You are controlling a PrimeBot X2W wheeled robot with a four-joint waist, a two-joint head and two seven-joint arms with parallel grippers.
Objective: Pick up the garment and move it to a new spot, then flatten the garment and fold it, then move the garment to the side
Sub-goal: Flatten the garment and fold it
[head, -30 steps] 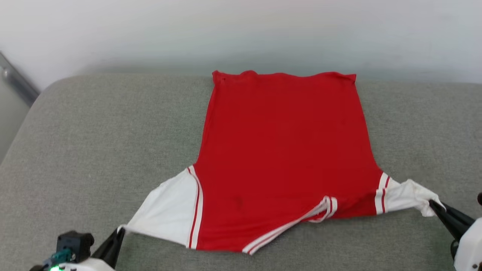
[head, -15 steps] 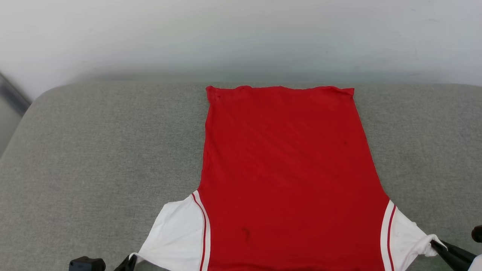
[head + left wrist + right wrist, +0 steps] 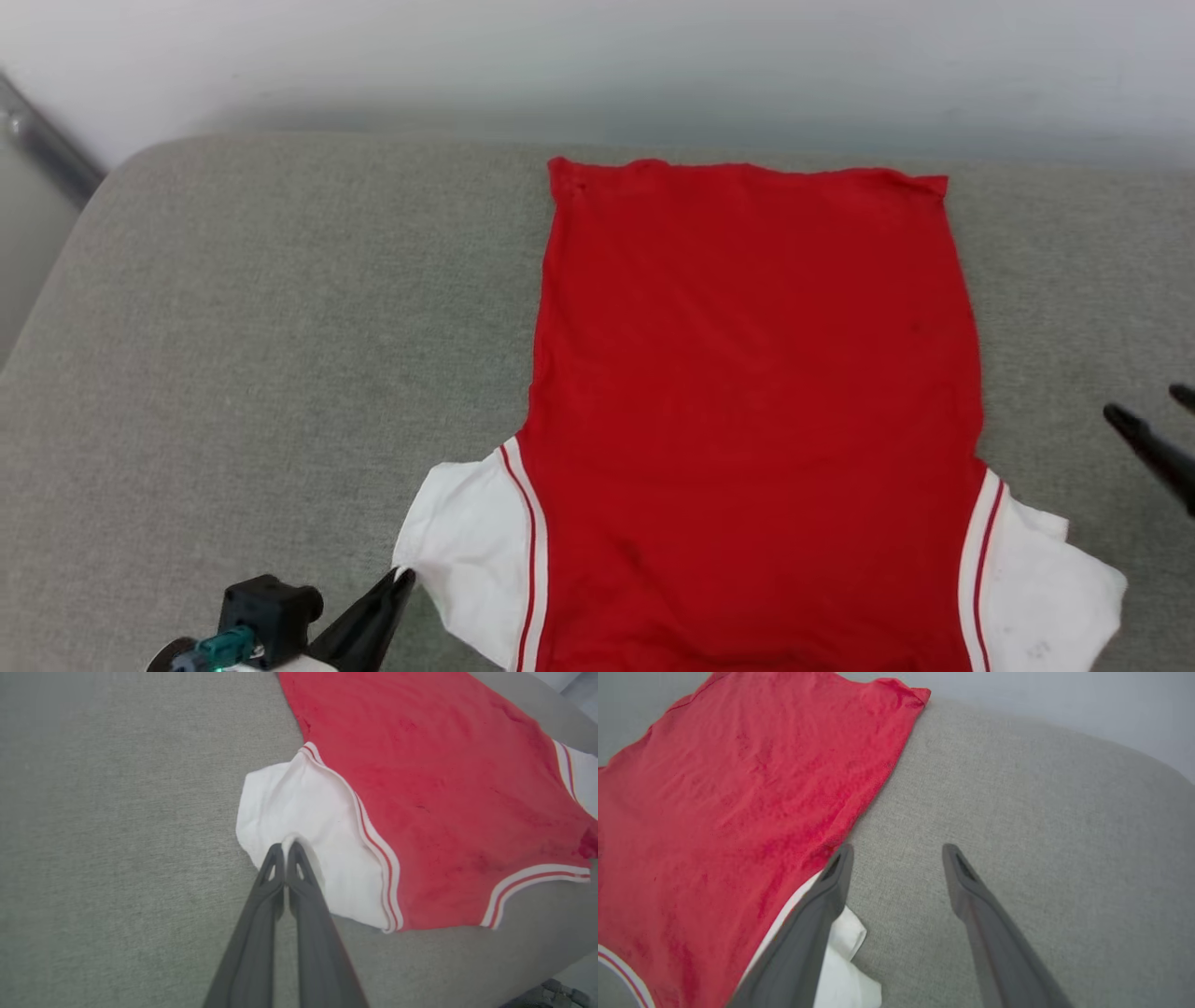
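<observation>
Plainly the flattening step is in hand. The garment (image 3: 747, 420) lies spread smooth on the grey cushion (image 3: 233, 327), plain red side up, with its hem toward the far edge and its sleeves toward the near edge, right of the cushion's middle. The left pincer (image 3: 284, 851) is pinched tight on the outer edge of the white left sleeve (image 3: 299, 807), low over the cushion. The right pincer (image 3: 896, 851) stands wide with nothing in it, above bare cushion just beside the garment's right edge. The right sleeve (image 3: 1046, 588) lies slack and a little rumpled nearer the near edge.

I judge the spreading nearly done. The next move calls for the left pincer to lay its sleeve flat and for the rumpled right sleeve to be smoothed. Both pincers would then take fresh holds for the first fold without dragging the smoothed body.
</observation>
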